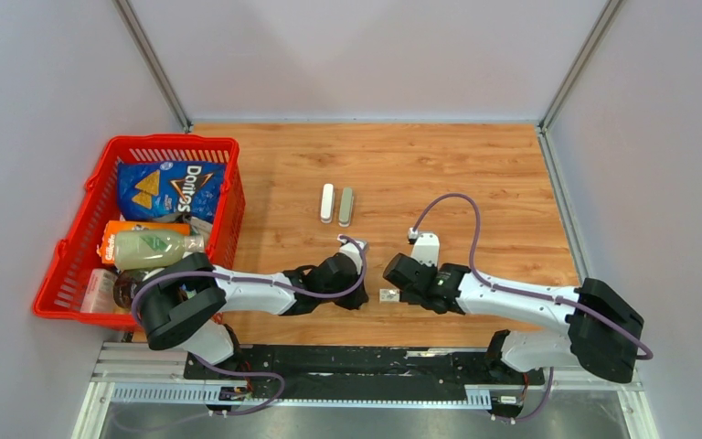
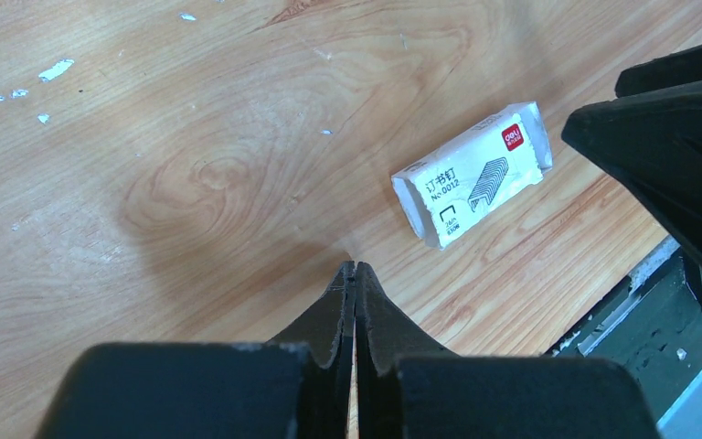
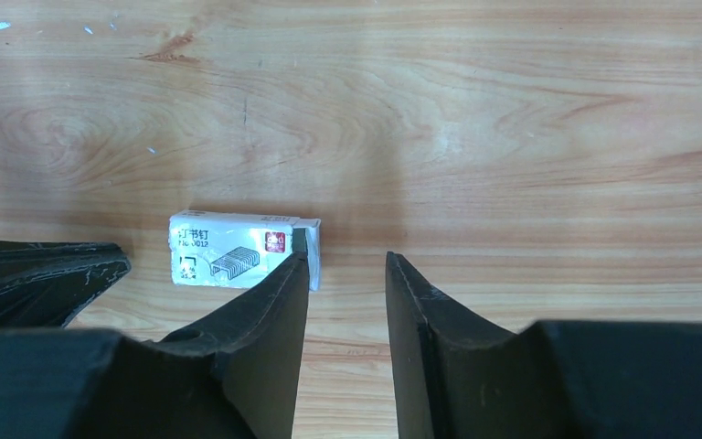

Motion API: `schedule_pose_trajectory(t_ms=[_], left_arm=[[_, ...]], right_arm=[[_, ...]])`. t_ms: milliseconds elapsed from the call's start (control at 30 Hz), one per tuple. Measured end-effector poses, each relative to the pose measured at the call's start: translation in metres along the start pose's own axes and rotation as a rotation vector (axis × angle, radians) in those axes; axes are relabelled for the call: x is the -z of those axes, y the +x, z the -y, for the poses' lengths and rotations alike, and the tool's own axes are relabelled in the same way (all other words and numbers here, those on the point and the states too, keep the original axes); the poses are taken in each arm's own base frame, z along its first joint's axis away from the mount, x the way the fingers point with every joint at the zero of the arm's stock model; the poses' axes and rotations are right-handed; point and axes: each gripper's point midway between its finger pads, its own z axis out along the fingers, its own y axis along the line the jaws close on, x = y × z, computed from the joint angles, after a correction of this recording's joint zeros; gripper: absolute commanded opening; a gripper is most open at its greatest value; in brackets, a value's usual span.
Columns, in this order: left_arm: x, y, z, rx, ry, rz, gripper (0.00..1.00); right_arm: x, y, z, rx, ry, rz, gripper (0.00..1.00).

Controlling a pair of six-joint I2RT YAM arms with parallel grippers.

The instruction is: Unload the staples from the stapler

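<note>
I judged the staples light, thin and brittle, best pinched across a strip's long sides; the stapler (image 1: 345,206), which I took to be the grey bar just beside a white bar (image 1: 326,203) mid-table, looked stiff and smooth, best gripped across its narrow width. It lay well apart from both arms; of staples I saw a whitish packet on the wood, between my grippers. My left gripper (image 2: 355,267) was closed on nothing; my right gripper (image 3: 347,261) stood partly parted and empty, just beside the packet (image 3: 233,249) of staples.
</note>
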Motion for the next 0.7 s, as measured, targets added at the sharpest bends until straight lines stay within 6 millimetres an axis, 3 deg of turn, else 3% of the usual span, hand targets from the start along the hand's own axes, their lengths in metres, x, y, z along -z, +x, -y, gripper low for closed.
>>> schedule_pose_trajectory(t_ms=[167,500,700], left_arm=[[0.000,0.000,0.000,-0.001,-0.002,0.000,0.00],[-0.005,-0.002,0.006,-0.013,-0.011,-0.015,0.00],[-0.013,-0.006,0.013,-0.013,0.006,-0.014,0.00]], right_arm=[[0.006,-0.003,0.001,-0.010,-0.010,0.010,0.39],[0.005,-0.004,0.005,-0.005,0.007,0.017,0.01],[-0.003,0.004,0.011,-0.004,0.021,0.003,0.00]])
